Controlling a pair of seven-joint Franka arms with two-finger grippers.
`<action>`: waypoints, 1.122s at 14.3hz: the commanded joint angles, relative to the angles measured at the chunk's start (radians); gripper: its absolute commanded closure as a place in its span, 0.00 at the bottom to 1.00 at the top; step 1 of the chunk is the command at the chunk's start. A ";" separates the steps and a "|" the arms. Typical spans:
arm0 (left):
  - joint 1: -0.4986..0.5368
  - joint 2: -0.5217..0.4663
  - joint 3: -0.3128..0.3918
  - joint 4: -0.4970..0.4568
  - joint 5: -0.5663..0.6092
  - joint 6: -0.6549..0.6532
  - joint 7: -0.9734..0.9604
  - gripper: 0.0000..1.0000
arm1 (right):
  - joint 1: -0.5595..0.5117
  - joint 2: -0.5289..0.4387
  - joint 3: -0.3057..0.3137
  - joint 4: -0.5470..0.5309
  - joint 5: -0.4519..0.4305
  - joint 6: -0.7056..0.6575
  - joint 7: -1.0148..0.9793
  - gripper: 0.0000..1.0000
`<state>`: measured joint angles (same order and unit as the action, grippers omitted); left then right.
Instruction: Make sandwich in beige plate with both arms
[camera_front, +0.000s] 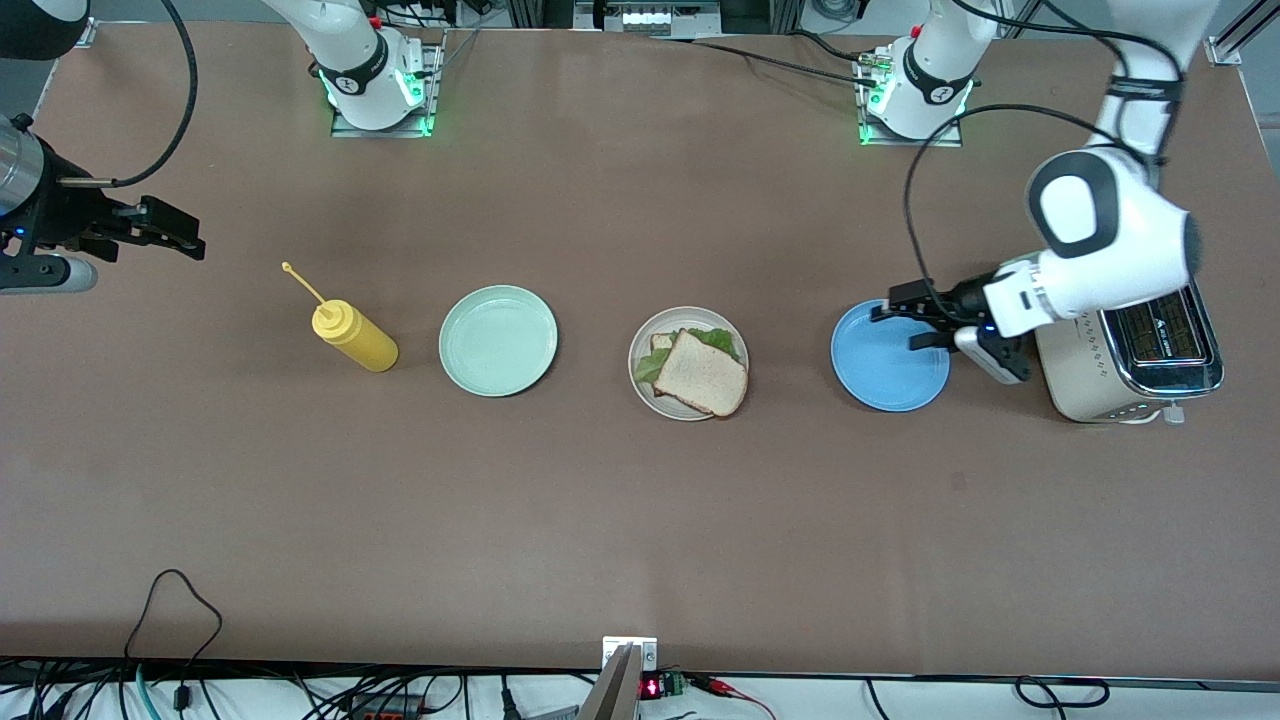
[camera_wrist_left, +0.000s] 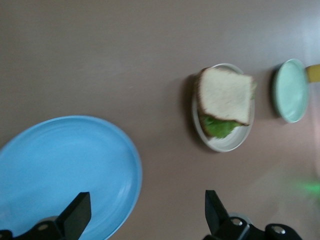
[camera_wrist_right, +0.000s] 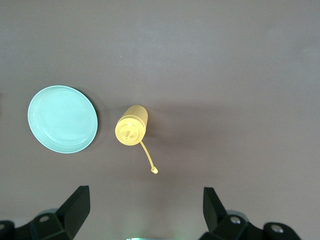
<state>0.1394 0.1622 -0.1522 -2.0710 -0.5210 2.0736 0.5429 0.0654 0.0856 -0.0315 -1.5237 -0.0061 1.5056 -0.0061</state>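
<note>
Sandwich (camera_front: 697, 372) complete on beige plate (camera_front: 645, 340), desk centre. Left gripper (camera_front: 905, 320) nearer, over blue plate (camera_front: 880, 375), spread, empty. Right gripper (camera_front: 172, 229) at desk's right-arm end, spread, empty.

You are looking at a robotics lab: two arm bases (camera_front: 378, 75) bolted to a brown bench (camera_front: 640, 520), green status lights, cables (camera_front: 180, 600) trailing along its near edge.

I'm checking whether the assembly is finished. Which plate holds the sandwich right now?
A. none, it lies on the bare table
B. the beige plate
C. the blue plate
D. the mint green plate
B: the sandwich, bread over green lettuce, sits on the beige plate, between the bare mint green plate and the bare blue plate.
</note>
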 joint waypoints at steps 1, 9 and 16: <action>-0.007 -0.009 0.045 0.121 0.204 -0.131 -0.133 0.00 | -0.002 -0.007 -0.002 -0.003 -0.002 0.004 0.008 0.00; -0.132 -0.004 0.151 0.526 0.499 -0.436 -0.559 0.00 | -0.002 -0.009 -0.007 -0.003 -0.002 0.004 0.005 0.00; -0.123 -0.134 0.174 0.514 0.493 -0.547 -0.574 0.00 | -0.007 -0.007 -0.010 -0.003 0.000 -0.001 0.008 0.00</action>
<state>0.0194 0.0817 0.0165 -1.5015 -0.0420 1.5306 -0.0172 0.0635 0.0856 -0.0419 -1.5236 -0.0063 1.5072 -0.0056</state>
